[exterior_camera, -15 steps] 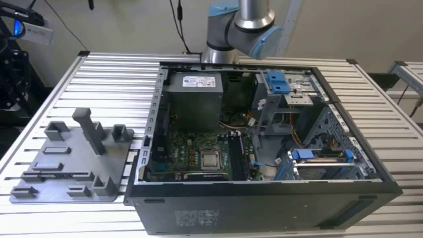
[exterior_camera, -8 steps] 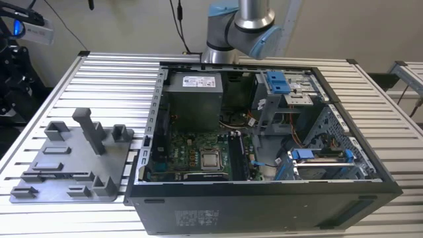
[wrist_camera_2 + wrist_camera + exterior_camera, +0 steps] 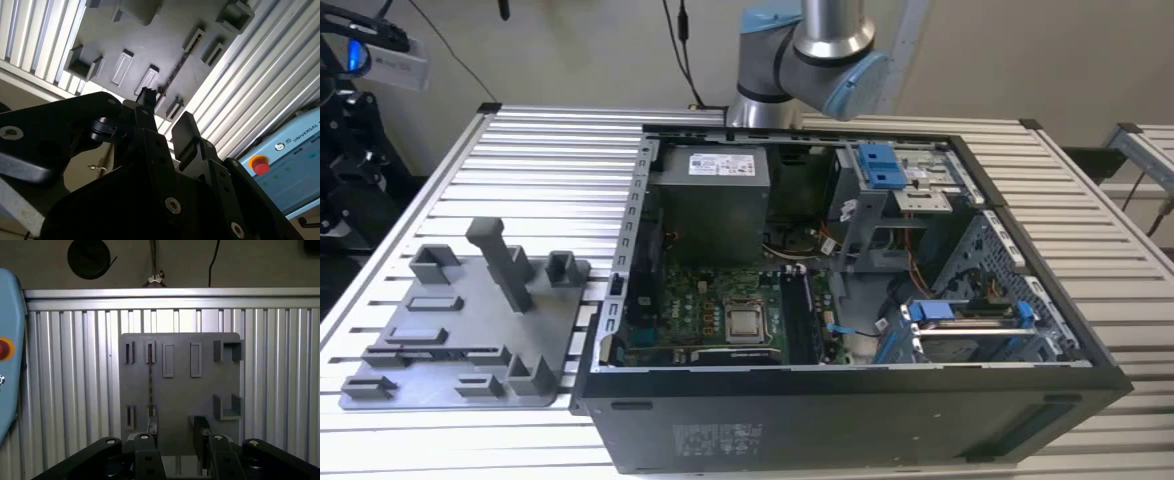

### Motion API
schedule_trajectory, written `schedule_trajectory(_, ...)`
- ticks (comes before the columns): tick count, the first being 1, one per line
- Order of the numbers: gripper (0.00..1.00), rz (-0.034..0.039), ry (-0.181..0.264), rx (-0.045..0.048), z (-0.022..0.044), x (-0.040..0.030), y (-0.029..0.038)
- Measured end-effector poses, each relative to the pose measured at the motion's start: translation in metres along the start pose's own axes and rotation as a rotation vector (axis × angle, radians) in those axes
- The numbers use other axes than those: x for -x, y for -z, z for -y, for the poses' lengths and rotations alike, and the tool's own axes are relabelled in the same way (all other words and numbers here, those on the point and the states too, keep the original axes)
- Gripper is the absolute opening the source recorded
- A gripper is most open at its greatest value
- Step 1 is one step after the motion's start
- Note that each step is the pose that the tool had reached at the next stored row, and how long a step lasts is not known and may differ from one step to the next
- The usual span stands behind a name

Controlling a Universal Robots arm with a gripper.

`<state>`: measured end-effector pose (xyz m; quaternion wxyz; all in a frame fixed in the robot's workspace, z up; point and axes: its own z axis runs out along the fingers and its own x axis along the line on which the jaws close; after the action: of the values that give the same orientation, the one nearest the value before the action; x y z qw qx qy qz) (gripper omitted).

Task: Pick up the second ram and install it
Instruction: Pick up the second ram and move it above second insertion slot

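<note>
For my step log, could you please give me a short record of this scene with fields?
memory stick: standing on edge in slots of the grey tray, not gripped
gripper: open, over the tray, well above the stick
computer case: open, beside the tray on the slatted table
task state: stick not yet picked up

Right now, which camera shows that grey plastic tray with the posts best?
The exterior view: the whole grey tray lies unobstructed, posts upright. The first wrist view looks straight down on it, the hand covering one edge. The second wrist view catches part, slanted.
</note>
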<state>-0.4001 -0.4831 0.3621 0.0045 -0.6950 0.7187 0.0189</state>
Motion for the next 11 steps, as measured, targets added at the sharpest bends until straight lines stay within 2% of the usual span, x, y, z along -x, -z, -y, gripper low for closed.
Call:
schedule_trajectory(5, 0.42, 0.0001, 0.0, -0.0011, 0.0, -0.0001, -0.0014)
schedule_trajectory(11, 0.42, 0.0001, 0.0, -0.0043, 0.0001, -0.0002, -0.0083)
